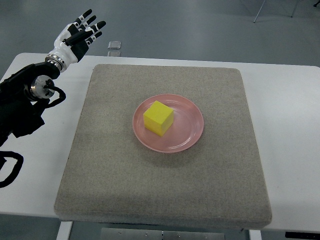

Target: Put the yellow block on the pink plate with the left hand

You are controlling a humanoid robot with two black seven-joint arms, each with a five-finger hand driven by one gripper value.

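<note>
Top view shows one yellow block lying on one pink plate, a little left of the plate's middle, and the plate stands near the centre of a grey mat on the white worktop. So the block is where the task wants it, and I judge the placing as done. The left hand is high at the far left corner, above the worktop edge and well apart from the block; its fingers are spread and a bit relaxed, and they hold nothing. The right hand is not visible at all. About handling: the block looks like a foam or light plastic cube, so probably light and rather stiff, maybe a bit soft at the surface. It has flat, matte sides, so I think it is not slippery and not fragile. If it must be taken again, the best hold is on two opposite side faces, fingers on one and thumb on the other, coming from above, because the plate rim is low and leaves the sides free. The plate looks smooth and may slide on the mat if it is pushed. Count: one block, one plate, one mat, one hand visible. A small grey object lies on the floor beyond the worktop; what it is I cannot tell.
</note>
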